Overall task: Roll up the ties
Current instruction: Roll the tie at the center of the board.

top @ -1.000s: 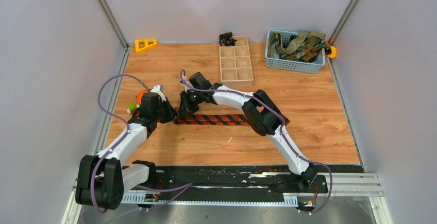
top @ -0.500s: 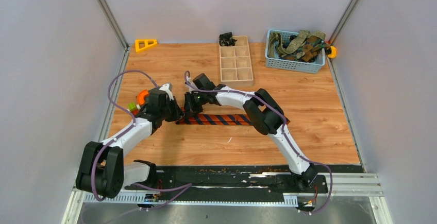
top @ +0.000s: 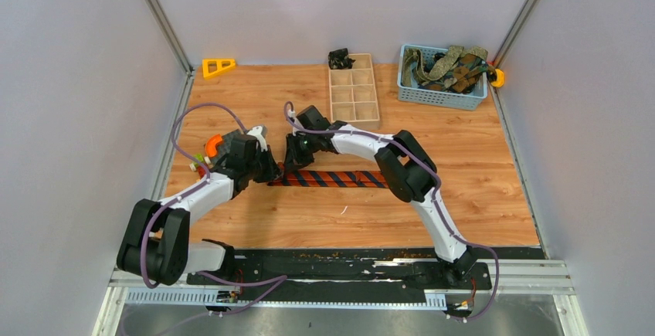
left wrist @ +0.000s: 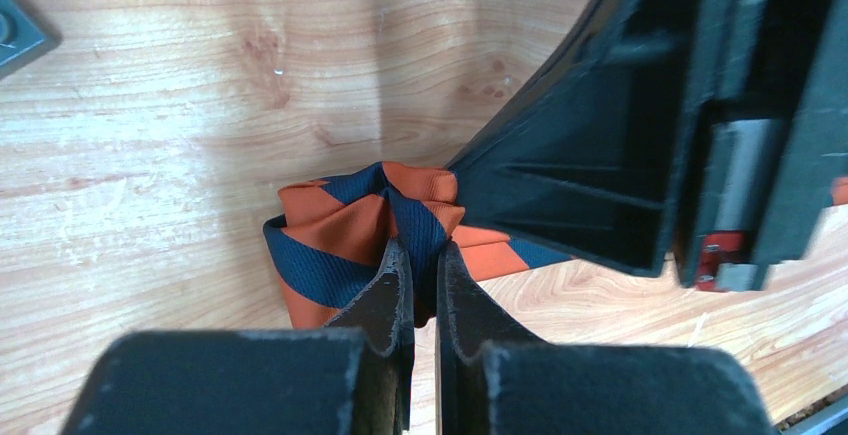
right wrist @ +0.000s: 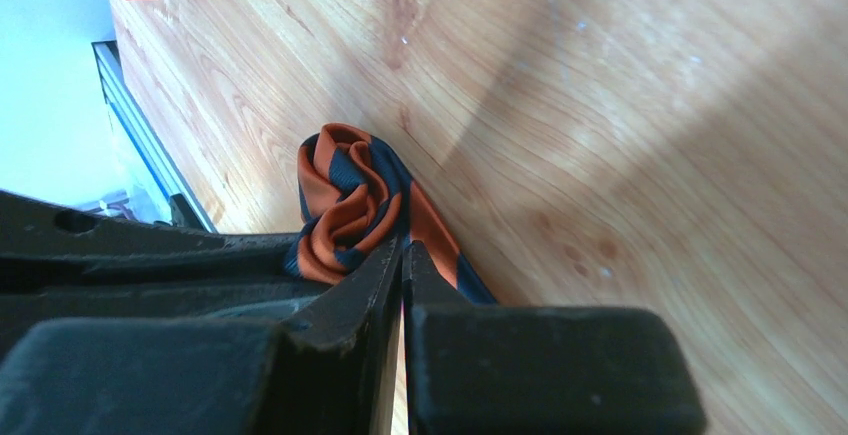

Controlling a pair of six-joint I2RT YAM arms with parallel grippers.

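Both pinching: left fingers and right fingers nip coiled end of ribbed orange-navy striped tie; woodgrain tabletop.

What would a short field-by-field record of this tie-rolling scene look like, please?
striped tie: lying flat on the table, its left end bunched into a loose roll
left end effector: shut on the roll's fabric
right end effector: shut, tips at the roll's edge
other ties: heaped in the blue basket
wooden divider box: left of the basket
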